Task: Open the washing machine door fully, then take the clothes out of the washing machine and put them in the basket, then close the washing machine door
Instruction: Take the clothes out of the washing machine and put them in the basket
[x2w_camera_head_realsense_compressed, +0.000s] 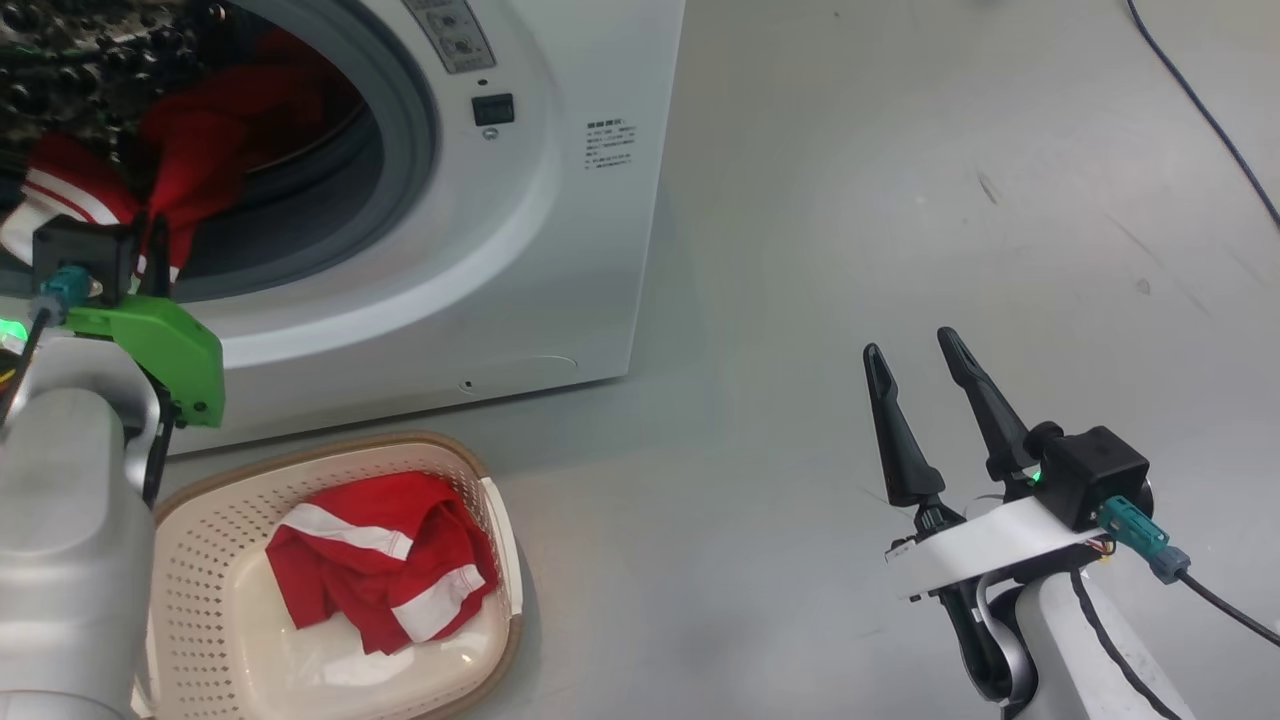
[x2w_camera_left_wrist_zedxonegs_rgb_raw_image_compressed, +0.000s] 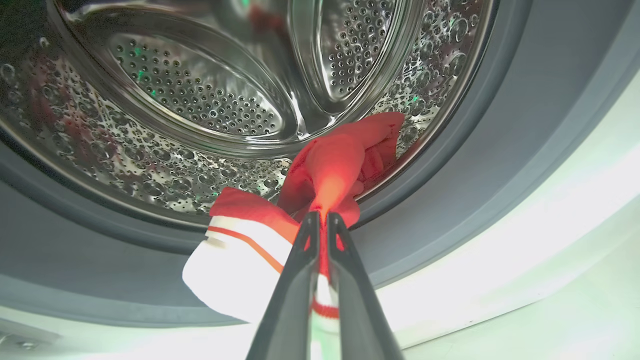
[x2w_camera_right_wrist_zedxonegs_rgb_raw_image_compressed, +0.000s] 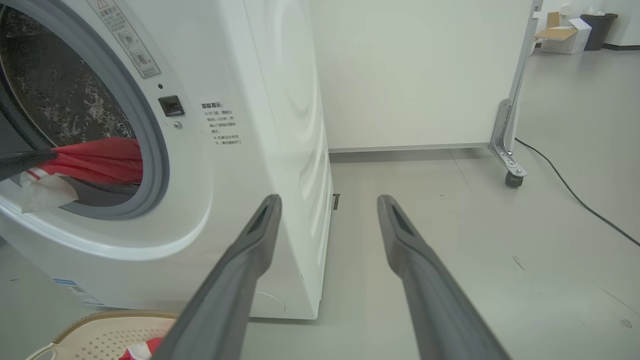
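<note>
The white washing machine (x2w_camera_head_realsense_compressed: 560, 250) stands at the upper left, its mouth uncovered; its door is out of view. A red garment with white bands (x2w_camera_head_realsense_compressed: 220, 130) hangs out over the grey rubber ring (x2w_camera_left_wrist_zedxonegs_rgb_raw_image_compressed: 500, 125) from the steel drum (x2w_camera_left_wrist_zedxonegs_rgb_raw_image_compressed: 190, 95). My left gripper (x2w_camera_left_wrist_zedxonegs_rgb_raw_image_compressed: 320, 216) is shut on this red cloth (x2w_camera_left_wrist_zedxonegs_rgb_raw_image_compressed: 335, 160) at the drum's lip; in the head view that gripper (x2w_camera_head_realsense_compressed: 150, 235) sits at the mouth's lower left. Below it the cream basket (x2w_camera_head_realsense_compressed: 330, 450) holds another red and white garment (x2w_camera_head_realsense_compressed: 380, 570). My right gripper (x2w_camera_head_realsense_compressed: 912, 345) is open over bare floor, right of the machine.
A dark cable (x2w_camera_head_realsense_compressed: 1200, 110) runs across the grey floor at the far right. Behind the machine stands a white partition on a caster (x2w_camera_right_wrist_zedxonegs_rgb_raw_image_compressed: 510, 177). The basket (x2w_camera_right_wrist_zedxonegs_rgb_raw_image_compressed: 100, 332) sits close against the machine's front.
</note>
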